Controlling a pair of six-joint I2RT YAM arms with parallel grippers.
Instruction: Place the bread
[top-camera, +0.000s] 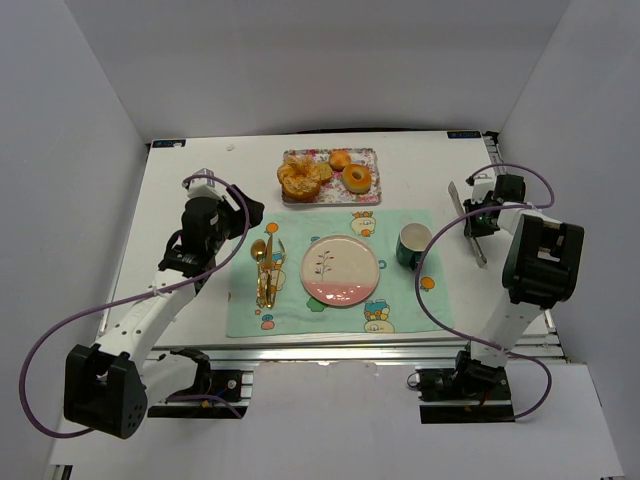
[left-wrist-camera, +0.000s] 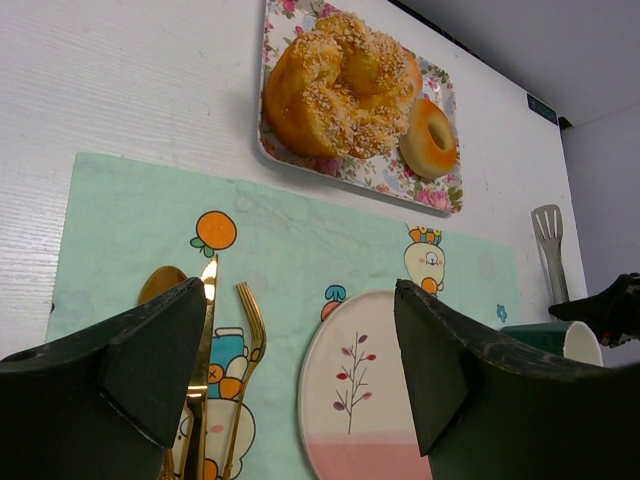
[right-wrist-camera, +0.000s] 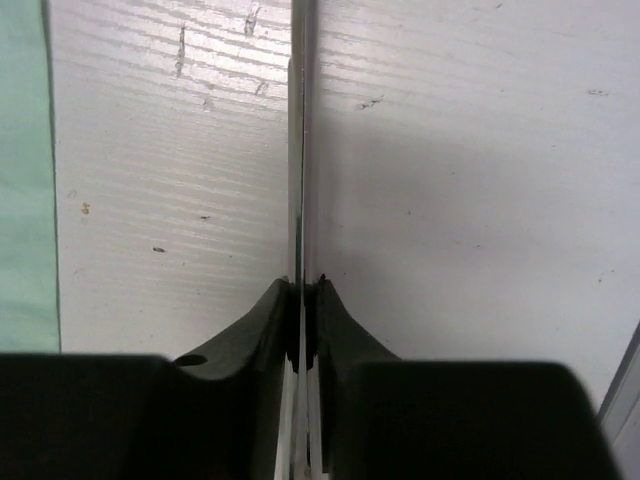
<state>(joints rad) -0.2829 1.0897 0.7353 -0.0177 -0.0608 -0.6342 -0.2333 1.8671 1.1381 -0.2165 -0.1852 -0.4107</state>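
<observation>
The bread (top-camera: 340, 158) is a small golden chunk at the back of the floral tray (top-camera: 368, 197). In the left wrist view it is mostly hidden behind a big sesame loaf (left-wrist-camera: 335, 85), with only its edge (left-wrist-camera: 413, 72) showing. A ring pastry (top-camera: 357, 179) lies next to it on the tray. The pink-and-white plate (top-camera: 340, 285) sits empty on the green placemat (top-camera: 420, 305). My left gripper (top-camera: 245, 215) is open and empty above the mat's left part, short of the tray (left-wrist-camera: 300, 300). My right gripper (top-camera: 482, 215) is shut on a pair of metal tongs (right-wrist-camera: 297, 150) at the right.
Gold cutlery (top-camera: 265, 270) lies on the mat left of the plate and shows under my left fingers (left-wrist-camera: 245, 330). A green cup (top-camera: 412, 245) stands right of the plate. The tongs' slotted head (left-wrist-camera: 547, 225) rests on the white table beyond the cup.
</observation>
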